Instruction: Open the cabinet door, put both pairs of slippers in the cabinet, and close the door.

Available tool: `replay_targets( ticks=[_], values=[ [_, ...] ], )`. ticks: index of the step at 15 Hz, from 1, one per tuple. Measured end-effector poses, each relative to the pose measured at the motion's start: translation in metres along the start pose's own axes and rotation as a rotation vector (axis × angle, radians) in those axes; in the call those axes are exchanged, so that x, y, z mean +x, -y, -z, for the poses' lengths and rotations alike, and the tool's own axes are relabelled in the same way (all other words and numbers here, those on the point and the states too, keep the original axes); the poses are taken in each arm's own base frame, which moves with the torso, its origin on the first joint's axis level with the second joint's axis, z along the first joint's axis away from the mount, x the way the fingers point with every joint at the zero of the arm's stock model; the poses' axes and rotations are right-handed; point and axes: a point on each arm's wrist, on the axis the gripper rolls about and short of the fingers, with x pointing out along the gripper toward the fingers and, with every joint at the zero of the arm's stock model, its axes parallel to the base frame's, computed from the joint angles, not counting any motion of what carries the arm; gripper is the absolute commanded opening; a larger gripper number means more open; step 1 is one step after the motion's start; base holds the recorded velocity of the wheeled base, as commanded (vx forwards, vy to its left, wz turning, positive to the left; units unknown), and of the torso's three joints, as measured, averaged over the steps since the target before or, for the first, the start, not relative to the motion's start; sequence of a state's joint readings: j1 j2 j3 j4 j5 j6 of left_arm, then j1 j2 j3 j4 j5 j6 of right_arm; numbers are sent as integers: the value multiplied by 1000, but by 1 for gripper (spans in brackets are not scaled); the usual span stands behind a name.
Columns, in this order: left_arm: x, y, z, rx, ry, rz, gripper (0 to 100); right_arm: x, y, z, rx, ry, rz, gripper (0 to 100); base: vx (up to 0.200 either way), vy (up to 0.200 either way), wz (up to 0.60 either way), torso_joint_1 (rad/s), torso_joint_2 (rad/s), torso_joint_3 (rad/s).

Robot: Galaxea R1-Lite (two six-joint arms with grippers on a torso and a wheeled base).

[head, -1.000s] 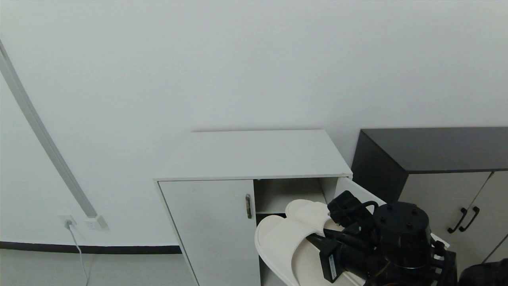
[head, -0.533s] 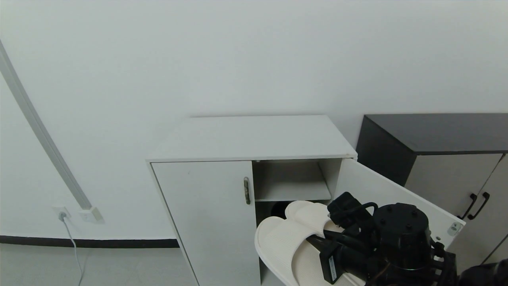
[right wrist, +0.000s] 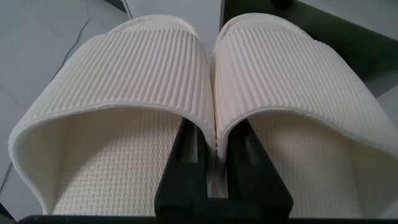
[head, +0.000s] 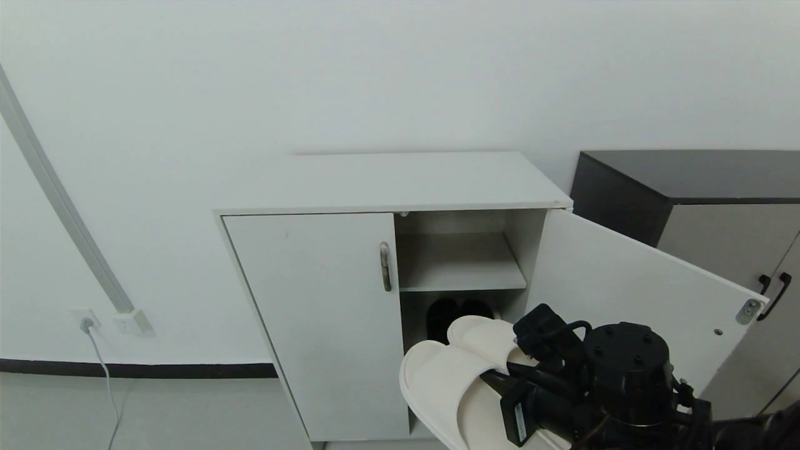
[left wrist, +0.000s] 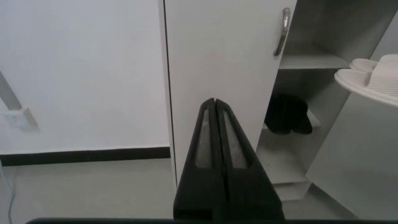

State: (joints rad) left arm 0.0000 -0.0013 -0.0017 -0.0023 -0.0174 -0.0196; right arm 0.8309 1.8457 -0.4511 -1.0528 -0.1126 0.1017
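The white two-door wooden cabinet stood against the wall. Its left door was shut and carried a vertical metal handle. Its right door was swung wide open.

**Right claw:** In the right wrist view, the right gripper was closed down to a narrow gap. It pinched the two adjoining inner edges of the pair of cream ribbed open-toe slippers, which lay side by side with their toes pointing away from the wrist. That view did not show the cabinet as a whole. The head view placed the held pair in front of the cabinet's open right half, at the level of the lower compartment and outside it.

**Left claw:** In the left wrist view, the left gripper had its fingers pressed fully together with nothing between them. It was held in front of the cabinet's shut door and apart from it.

**Cabinet interior:** The upper shelf was bare. A pair of black slippers sat below it in the lower compartment, toward the back. The left wrist view showed this pair more plainly, resting on a lower board.

**Surroundings:** A black-topped cabinet with grey doors stood just right of the white cabinet. A white wall socket with a plugged cable sat well to its left.
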Motion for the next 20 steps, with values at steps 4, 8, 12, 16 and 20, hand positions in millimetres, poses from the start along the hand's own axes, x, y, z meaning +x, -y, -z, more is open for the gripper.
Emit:
replay_targets(
  ticks=[4, 8, 12, 16, 20],
  values=[
    [0, 0, 0, 0, 0, 1, 0, 5, 4, 6, 10, 7, 12, 0, 0, 0, 0, -144, 475, 333],
    [0, 0, 0, 0, 0, 1, 0, 6, 8, 10, 11, -3, 25, 0, 0, 0, 0, -101, 453, 350],
    [0, 0, 0, 0, -2, 1, 0, 6, 8, 11, 8, -3, 26, 0, 0, 0, 0, -34, 369, 315],
    [0, 0, 0, 0, 0, 1, 0, 7, 8, 12, 9, -1, 27, 0, 0, 0, 0, 0, 0, 0],
    [0, 0, 0, 0, 0, 1, 0, 18, 8, 11, 7, 68, 65, 0, 0, 0, 0, -15, 85, 82]
  ],
)
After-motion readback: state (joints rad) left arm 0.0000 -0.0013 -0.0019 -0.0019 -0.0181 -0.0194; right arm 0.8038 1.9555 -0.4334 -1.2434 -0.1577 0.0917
